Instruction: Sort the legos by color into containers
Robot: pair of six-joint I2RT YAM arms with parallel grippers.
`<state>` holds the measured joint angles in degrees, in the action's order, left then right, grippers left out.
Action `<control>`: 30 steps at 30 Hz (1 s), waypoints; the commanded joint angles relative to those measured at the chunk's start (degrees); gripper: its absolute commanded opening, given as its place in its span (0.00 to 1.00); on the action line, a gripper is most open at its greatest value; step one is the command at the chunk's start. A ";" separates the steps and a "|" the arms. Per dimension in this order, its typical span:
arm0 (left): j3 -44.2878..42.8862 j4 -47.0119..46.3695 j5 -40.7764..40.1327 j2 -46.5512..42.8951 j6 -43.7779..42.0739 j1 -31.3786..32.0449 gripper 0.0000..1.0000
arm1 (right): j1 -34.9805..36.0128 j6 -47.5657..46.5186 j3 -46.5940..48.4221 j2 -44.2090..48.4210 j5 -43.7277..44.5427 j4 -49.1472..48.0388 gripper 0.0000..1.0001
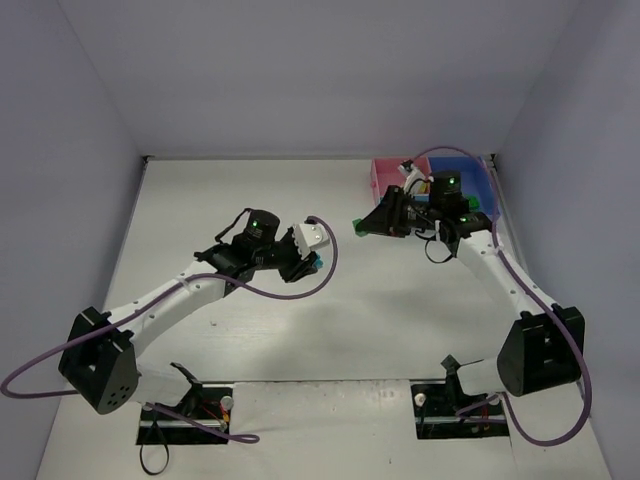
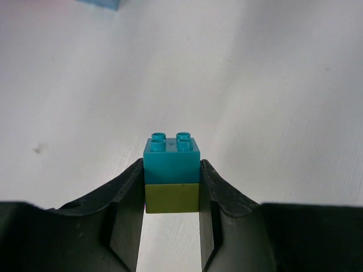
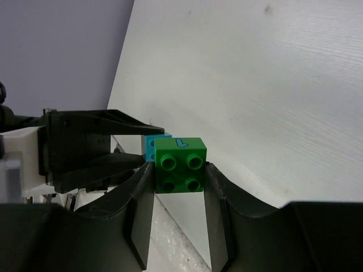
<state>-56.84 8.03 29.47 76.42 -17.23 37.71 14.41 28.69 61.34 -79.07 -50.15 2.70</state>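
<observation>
My left gripper (image 2: 172, 190) is shut on a two-colour lego (image 2: 172, 173), cyan on top and yellow-green below, held above the white table. In the top view this gripper (image 1: 312, 263) is mid-table, with the cyan brick (image 1: 319, 262) at its tip. My right gripper (image 3: 179, 182) is shut on a green lego (image 3: 180, 165), studs facing the camera. In the top view it (image 1: 362, 226) holds the green brick (image 1: 356, 226) left of the containers. The pink tray (image 1: 383, 176) and the darker blue tray (image 1: 482, 186) stand at the back right, partly hidden by the right arm.
The right wrist view shows my left gripper's fingers (image 3: 91, 150) and their cyan brick (image 3: 150, 146) close behind the green lego. A light blue corner (image 2: 101, 3) shows at the top of the left wrist view. Grey walls enclose the table (image 1: 250, 200).
</observation>
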 commanded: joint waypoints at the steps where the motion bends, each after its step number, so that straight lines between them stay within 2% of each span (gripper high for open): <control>1: -1.34 -1.18 -0.56 -2.24 0.98 -0.54 0.00 | -3.06 -3.54 5.01 1.90 -1.53 1.07 0.00; 2: -1.34 -1.00 -0.82 -2.33 1.15 -0.54 0.00 | -4.12 -4.33 6.67 1.46 -0.57 1.95 0.00; 5: -2.22 -0.30 -1.09 -3.12 1.15 -0.62 0.00 | -10.09 -6.62 10.46 0.15 11.70 5.47 0.03; 6: -2.22 -0.21 -0.91 -3.82 1.24 -0.62 0.00 | -13.24 -6.45 11.16 -0.38 21.75 5.74 0.03; 9: -2.14 -0.12 -0.30 -5.22 1.85 -0.62 0.00 | -18.43 -4.01 13.45 -3.54 38.74 5.56 0.04; 13: -0.56 -1.00 -0.03 -6.72 2.90 -0.62 0.00 | -21.87 -2.06 18.19 -12.06 48.29 4.25 0.10; 16: 0.68 -2.49 0.23 -7.25 3.61 -0.62 0.00 | -23.72 -1.79 23.28 -19.00 49.54 4.24 0.13; 18: 0.42 -2.58 0.58 -6.99 3.79 -0.62 0.00 | -24.43 -2.67 27.06 -23.91 49.27 4.16 0.20; 20: 0.15 -2.58 0.67 -6.99 3.79 -0.62 0.00 | -25.57 -3.20 30.66 -26.65 47.70 4.24 0.34; 21: -0.02 -2.93 0.93 -6.90 3.96 -0.62 0.00 | -26.19 -3.46 31.55 -28.58 46.30 4.24 0.44; 24: -0.46 -2.85 0.94 -6.90 3.79 -0.62 0.00 | -26.37 -4.86 33.66 -29.83 45.41 4.42 0.60; 27: -0.55 -2.85 0.67 -7.08 3.87 -0.62 0.00 | -26.28 -5.31 33.94 -27.55 38.83 5.99 0.63; 28: -0.64 -2.93 0.59 -6.99 3.87 -0.62 0.00 | -26.11 -5.05 33.06 -26.24 36.99 5.91 0.67; 30: -0.64 -3.20 0.32 -6.90 3.70 -0.62 0.00 | -25.32 -4.26 29.48 -22.04 30.66 5.91 0.68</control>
<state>-55.79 8.71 28.73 70.50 -14.06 37.39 -11.90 24.34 91.31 -109.78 -10.72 9.78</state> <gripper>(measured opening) 0.307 0.673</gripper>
